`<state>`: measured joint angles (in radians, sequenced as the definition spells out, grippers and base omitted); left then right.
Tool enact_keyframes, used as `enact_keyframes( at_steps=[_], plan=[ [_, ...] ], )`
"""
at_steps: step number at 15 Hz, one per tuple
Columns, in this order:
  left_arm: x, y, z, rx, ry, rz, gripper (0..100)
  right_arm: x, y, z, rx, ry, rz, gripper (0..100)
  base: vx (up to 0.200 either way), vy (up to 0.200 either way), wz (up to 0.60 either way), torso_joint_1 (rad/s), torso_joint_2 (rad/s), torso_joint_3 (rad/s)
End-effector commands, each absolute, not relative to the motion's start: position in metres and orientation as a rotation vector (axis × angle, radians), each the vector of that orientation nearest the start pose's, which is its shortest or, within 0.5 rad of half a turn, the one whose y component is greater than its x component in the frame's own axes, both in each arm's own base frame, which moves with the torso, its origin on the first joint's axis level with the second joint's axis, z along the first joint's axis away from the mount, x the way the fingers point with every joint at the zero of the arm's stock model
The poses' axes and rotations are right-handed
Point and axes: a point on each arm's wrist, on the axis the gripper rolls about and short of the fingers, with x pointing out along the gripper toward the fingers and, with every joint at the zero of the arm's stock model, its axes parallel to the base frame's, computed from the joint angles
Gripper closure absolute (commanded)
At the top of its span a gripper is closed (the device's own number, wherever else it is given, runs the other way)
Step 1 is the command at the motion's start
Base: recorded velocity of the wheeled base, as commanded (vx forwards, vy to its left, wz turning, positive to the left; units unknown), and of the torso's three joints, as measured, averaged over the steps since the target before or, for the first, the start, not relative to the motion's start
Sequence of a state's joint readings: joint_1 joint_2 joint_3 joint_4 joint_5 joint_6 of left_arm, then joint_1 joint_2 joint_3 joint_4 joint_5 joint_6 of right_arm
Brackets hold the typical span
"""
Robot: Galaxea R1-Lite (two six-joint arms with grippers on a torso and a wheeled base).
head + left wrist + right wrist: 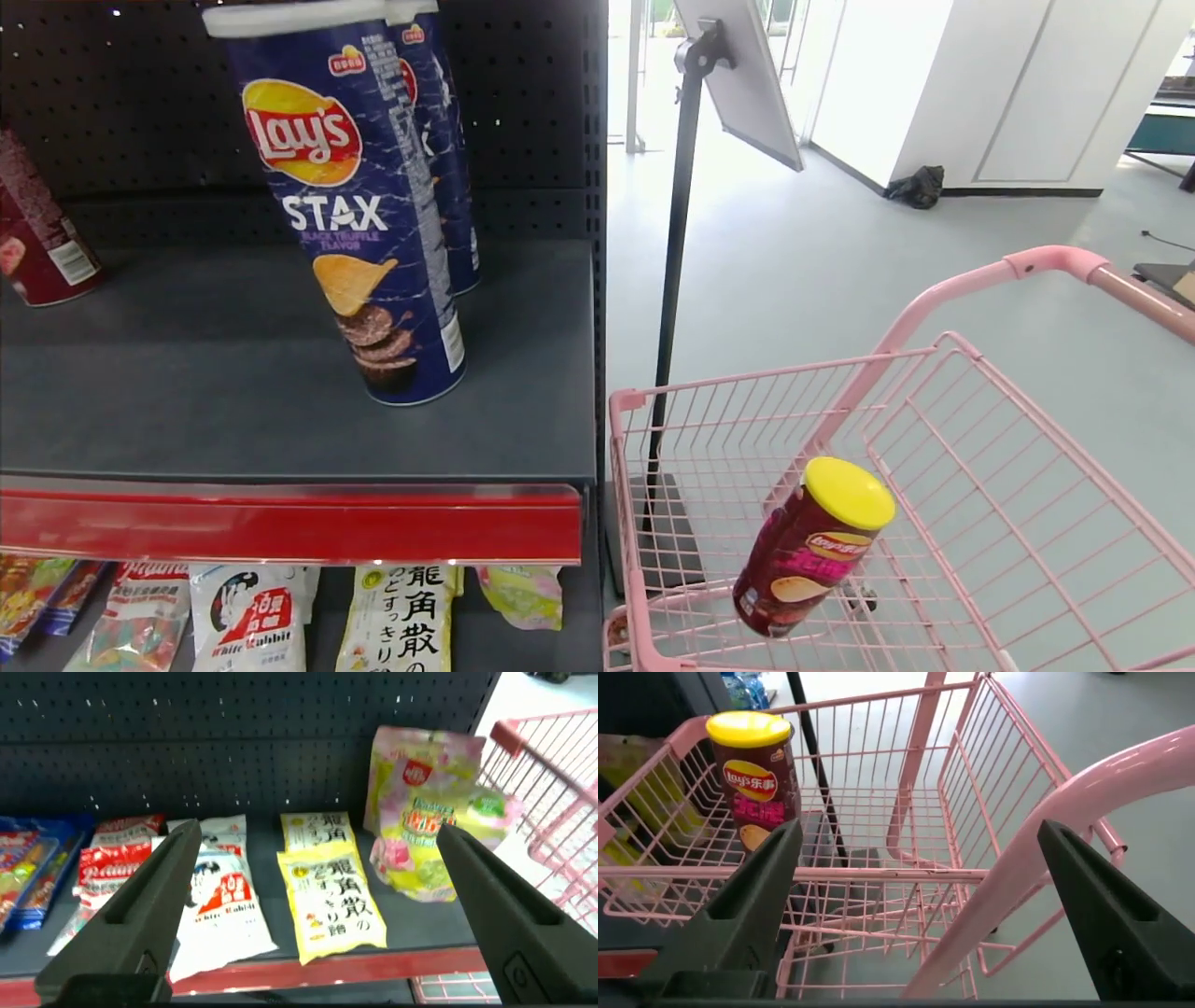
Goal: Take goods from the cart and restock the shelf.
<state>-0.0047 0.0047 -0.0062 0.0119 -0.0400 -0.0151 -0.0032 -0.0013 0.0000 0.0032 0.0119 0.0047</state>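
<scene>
A maroon chip can with a yellow lid (808,560) leans upright in the near-left corner of the pink wire cart (934,448). My right gripper (917,826) points open at the cart's basket (878,873) from outside, with the can (757,779) off to one side beyond one finger. On the dark upper shelf (233,411) stand a tall blue chip can (364,215), a second blue can (448,159) behind it, and a red can (37,233) at the far left. My left gripper (315,831) is open and empty, facing the lower shelf's snack bags.
The lower shelf holds a yellow bag (332,891), a white bag (220,896) and a green-pink pouch (420,803). A black sign stand (674,233) rises between the shelf and the cart. Open floor lies to the right of the cart.
</scene>
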Motion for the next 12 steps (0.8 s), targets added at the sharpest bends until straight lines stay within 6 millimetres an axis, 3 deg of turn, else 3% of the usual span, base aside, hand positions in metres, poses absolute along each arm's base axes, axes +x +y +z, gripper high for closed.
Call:
enact_keyframes(
  at_steps=[1,6,7,8,10,11,12],
  plan=[
    [-0.023,-0.001,0.076,-0.015,0.01,-0.044,0,-0.023,0.0,0.075,0.005,0.003,0.009,0,0.0,0.0,0.0,-0.129,0.36,0.237],
    [-0.023,-0.001,0.076,-0.015,0.01,-0.044,0,-0.023,0.001,0.075,0.008,0.003,0.037,0,0.0,0.0,0.0,-0.027,0.08,0.052],
    [-0.023,-0.001,0.076,-0.015,0.01,-0.044,0,-0.026,0.001,0.087,0.009,-0.053,0.054,0,0.0,0.0,0.0,0.0,0.0,0.0],
    [-0.023,-0.001,0.076,-0.015,0.01,-0.044,0,-0.027,0.001,0.134,0.01,-0.107,0.116,0,0.0,0.0,0.0,0.0,0.0,0.0],
    [-0.023,-0.001,0.076,-0.015,0.01,-0.046,0,0.0,0.005,0.208,0.016,-0.074,0.341,0,0.0,0.0,0.0,0.0,0.0,0.0],
    [-0.023,-0.001,0.076,-0.016,0.01,-0.046,0,0.008,0.006,0.222,0.024,-0.071,0.369,0,0.0,0.0,0.0,0.0,0.0,0.0],
    [-0.023,-0.001,0.076,-0.015,0.01,-0.044,0,0.034,0.012,0.254,0.059,-0.032,0.423,0,0.0,0.0,0.0,0.0,0.0,0.0]
  ],
)
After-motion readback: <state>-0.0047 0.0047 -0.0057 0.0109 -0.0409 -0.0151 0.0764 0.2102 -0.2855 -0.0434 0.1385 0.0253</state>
